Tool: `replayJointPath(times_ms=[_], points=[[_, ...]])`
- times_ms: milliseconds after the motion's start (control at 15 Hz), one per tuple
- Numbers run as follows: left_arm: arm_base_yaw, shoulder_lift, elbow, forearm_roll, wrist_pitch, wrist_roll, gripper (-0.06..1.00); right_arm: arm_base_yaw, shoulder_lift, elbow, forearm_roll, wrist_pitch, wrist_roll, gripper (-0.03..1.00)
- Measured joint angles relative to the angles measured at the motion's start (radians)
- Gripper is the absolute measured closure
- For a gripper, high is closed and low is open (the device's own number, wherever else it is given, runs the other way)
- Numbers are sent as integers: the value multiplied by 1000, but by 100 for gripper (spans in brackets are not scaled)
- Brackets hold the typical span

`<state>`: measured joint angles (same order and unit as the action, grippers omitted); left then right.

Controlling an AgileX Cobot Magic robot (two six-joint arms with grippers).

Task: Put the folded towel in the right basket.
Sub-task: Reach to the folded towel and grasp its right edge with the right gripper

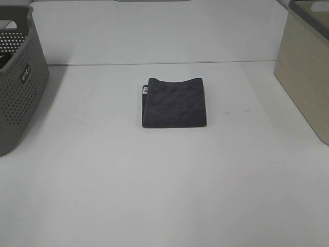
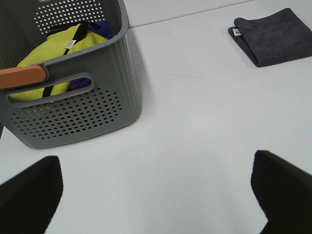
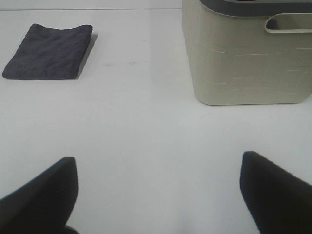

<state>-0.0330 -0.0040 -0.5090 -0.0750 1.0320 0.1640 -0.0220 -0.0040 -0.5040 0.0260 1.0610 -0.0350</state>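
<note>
A folded dark grey towel [image 1: 175, 102] lies flat on the white table near the middle. It also shows in the left wrist view [image 2: 271, 36] and in the right wrist view [image 3: 48, 51]. The beige right basket [image 1: 304, 67] stands at the table's right edge, and shows in the right wrist view [image 3: 248, 53]. My left gripper [image 2: 156, 195] is open and empty, far from the towel, near the grey basket. My right gripper [image 3: 158, 195] is open and empty, near the beige basket. Neither gripper shows in the exterior high view.
A grey perforated basket [image 1: 18, 77] stands at the left edge; in the left wrist view it [image 2: 73, 107] holds yellow and purple cloths [image 2: 63, 46]. The white table [image 1: 164, 195] spreads around the towel.
</note>
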Motion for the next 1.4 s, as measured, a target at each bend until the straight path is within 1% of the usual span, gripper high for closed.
replayJointPath(times_ms=[467, 533, 600, 867, 933, 1000, 1133, 1400], points=[[0, 0, 0, 0, 0, 0, -4, 0, 6, -1, -2, -3, 0, 14], [0, 0, 0, 0, 0, 0, -4, 0, 33, -11, -4, -23, 0, 15], [0, 0, 0, 0, 0, 0, -4, 0, 84, -25, -3, -79, 0, 15], [0, 0, 0, 0, 0, 0, -4, 0, 392, -113, 2, -331, 0, 17], [0, 0, 0, 0, 0, 0, -4, 0, 443, -131, 6, -361, 0, 18], [0, 0, 0, 0, 0, 0, -4, 0, 551, -170, 12, -403, 0, 19], [0, 0, 0, 0, 0, 0, -4, 0, 760, -281, 18, -437, 0, 20], [0, 0, 0, 0, 0, 0, -4, 0, 1108, -518, 22, -444, -3, 21]])
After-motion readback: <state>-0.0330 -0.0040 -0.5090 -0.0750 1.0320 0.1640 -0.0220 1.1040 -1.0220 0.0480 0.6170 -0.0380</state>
